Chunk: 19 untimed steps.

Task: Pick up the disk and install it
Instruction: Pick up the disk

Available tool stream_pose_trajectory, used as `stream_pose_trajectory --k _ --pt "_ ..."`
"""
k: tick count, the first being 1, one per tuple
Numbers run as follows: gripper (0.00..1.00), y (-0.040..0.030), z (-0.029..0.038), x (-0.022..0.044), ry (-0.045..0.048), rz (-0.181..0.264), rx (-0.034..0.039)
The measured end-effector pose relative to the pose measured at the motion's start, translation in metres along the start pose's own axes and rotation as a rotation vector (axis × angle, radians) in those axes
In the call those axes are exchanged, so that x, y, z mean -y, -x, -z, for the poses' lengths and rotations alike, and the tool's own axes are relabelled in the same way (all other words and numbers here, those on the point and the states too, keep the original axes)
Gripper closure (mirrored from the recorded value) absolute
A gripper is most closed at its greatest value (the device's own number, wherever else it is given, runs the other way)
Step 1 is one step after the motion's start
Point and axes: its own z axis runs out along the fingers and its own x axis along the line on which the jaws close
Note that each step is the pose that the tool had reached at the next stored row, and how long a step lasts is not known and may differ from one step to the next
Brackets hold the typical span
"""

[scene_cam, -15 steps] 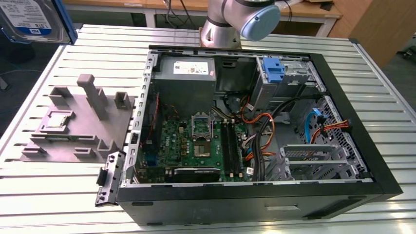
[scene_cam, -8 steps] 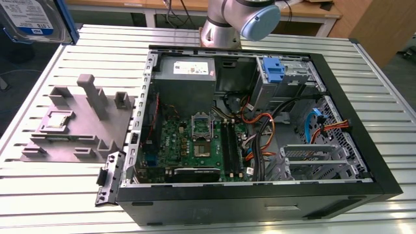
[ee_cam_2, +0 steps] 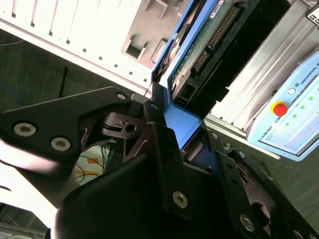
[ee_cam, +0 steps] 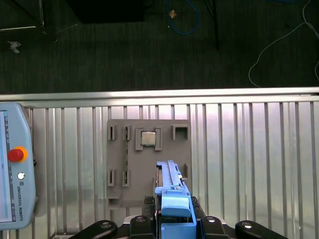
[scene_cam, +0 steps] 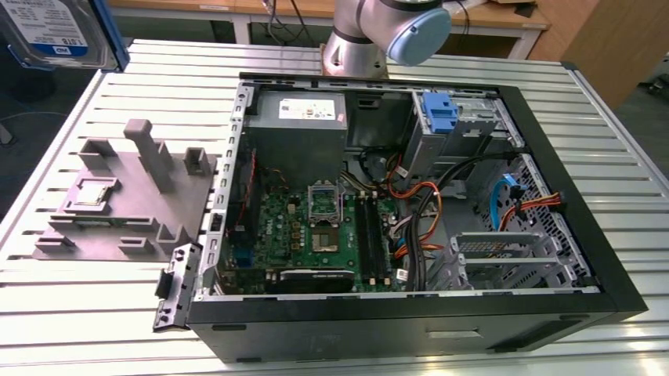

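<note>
We hold the disk point(scene_cam: 50, 30) with our fingers point(ee_cam_2: 160, 139) clenched on its blue bracket point(ee_cam_2: 182, 117), likely so that the connector end is left free to slide into a bay. In the exterior view it hangs in the air at ten o'clock from the open computer case point(scene_cam: 418, 329). The first wrist view shows the grey fixture point(ee_cam: 149, 164) on the table point(scene_cam: 616, 102) beneath it.

The arm point(scene_cam: 350, 47) stands upright at the back in the exterior view, with a blue-capped joint point(scene_cam: 424, 31) above it. In both wrist views the black gripper point(ee_cam: 174, 219) has its jaws closed on the disk point(ee_cam: 168, 179), clamping its blue bracket point(ee_cam: 175, 205) from both sides.
</note>
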Motion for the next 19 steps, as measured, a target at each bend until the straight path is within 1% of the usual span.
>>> stream_pose_trajectory --k 2,3,19 --pt "0.63 0.0 0.0 0.0004 -0.0001 0.0 0.0" --pt "0.63 0.0005 0.0 0.0113 -0.0001 0.0 0.0" --pt "0.63 0.0007 0.0001 0.0158 0.0 0.0 0.0"
